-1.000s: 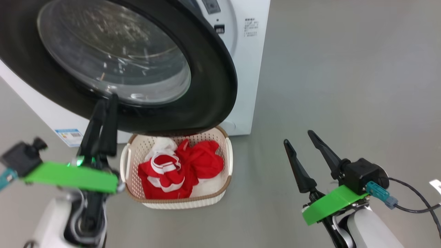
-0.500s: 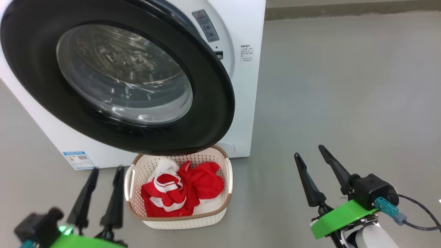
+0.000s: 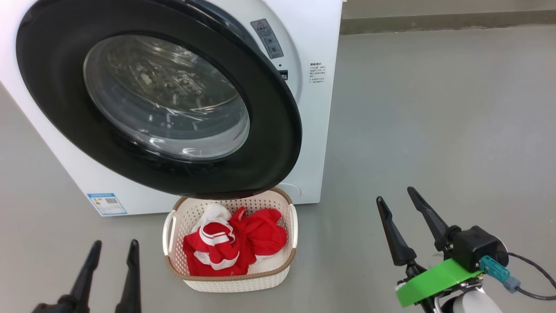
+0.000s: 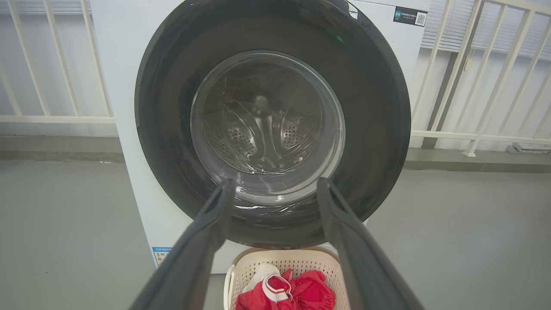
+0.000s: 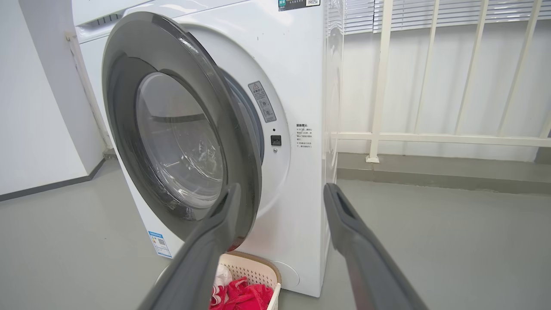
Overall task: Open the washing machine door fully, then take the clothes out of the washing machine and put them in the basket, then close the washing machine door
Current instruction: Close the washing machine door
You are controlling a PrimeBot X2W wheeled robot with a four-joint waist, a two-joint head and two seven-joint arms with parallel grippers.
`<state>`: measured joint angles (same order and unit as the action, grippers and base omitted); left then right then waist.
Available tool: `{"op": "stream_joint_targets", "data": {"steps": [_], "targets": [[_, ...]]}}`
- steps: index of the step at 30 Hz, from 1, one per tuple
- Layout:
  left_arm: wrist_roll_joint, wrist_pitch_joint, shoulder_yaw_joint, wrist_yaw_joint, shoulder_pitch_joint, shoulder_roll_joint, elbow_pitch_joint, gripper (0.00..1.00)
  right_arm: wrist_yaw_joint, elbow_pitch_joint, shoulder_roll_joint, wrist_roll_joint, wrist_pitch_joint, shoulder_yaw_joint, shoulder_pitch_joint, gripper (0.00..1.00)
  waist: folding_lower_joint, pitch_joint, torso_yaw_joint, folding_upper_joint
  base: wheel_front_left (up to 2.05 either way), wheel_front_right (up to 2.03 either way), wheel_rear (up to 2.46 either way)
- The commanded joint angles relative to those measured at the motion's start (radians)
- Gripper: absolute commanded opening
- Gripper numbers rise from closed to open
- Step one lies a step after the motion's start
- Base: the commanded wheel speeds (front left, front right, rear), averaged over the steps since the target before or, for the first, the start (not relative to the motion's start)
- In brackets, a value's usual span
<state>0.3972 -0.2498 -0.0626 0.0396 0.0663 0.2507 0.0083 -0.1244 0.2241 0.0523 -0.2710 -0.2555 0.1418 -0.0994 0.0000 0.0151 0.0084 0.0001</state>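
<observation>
The left gripper [image 3: 114,245] at the near left of the floor [image 3: 434,130] has its fingers spread wide and holds nothing. The right gripper [image 3: 395,195] at the near right is also spread wide and empty. Both hang clear of everything.

Between them and a little further on, the basket [image 3: 232,283] stands on the floor just in front of the washer [image 3: 321,108]. The clothes [image 3: 236,245] lie in it, red with white trim, with a white piece at the far side.

The door [image 3: 273,130] is ajar, swung partly off the washer's front, and its lower edge overhangs the basket's far end. The steel drum [image 4: 258,129] shows through the glass.

At the washer's lower left corner is a blue label [image 3: 107,203] with a QR code. By the door opening is a grey sticker [image 3: 267,39] with a red warning triangle, and below it a block of small print [image 3: 316,71]. A black label [image 4: 408,16] with a QR code sits at the top corner. None of this writing can be read.

A white railing [image 5: 379,86] stands behind.
</observation>
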Motion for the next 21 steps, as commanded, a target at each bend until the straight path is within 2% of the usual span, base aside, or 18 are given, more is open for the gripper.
{"op": "stream_joint_targets", "data": {"steps": [1,6,21], "targets": [[-0.024,-0.012,0.050,-0.016,-0.014,-0.001,-0.020,1.00,-0.006,-0.031,-0.002,0.011,-0.006,0.017,-0.001,1.00,0.0000,0.004,0.002,-0.0001,0.00,0.00,0.00],[-0.099,-0.012,0.078,-0.046,0.005,-0.040,-0.012,1.00,-0.006,-0.037,-0.002,0.015,-0.006,0.015,0.014,1.00,0.0000,0.010,0.003,-0.0001,0.00,0.00,0.00],[-0.164,-0.012,0.139,-0.103,0.015,-0.109,-0.014,1.00,-0.006,-0.039,-0.002,0.020,-0.006,0.014,0.016,1.00,0.0000,0.010,0.013,-0.0001,0.00,0.00,0.00]]}}
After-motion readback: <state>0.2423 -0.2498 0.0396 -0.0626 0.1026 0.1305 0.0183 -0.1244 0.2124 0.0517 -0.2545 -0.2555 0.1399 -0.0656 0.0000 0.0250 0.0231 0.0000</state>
